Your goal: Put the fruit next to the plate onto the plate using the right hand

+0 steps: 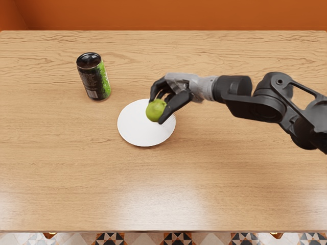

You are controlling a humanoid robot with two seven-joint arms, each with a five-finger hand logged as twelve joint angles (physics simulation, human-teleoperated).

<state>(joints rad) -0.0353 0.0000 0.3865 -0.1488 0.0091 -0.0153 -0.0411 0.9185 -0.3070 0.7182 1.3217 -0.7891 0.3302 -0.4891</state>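
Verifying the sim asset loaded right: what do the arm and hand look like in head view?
Only the right arm shows: bulky matte dark-grey links with rounded joint housings and an open bracket-like frame on one link. The wrist section is lighter silver-grey, as is the back of the right hand; its fingers are black. No cables or markings visible.

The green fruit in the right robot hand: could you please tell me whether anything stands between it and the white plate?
Nothing visible does. The right robot hand holds the green fruit over the white plate; the can stands apart at upper left.
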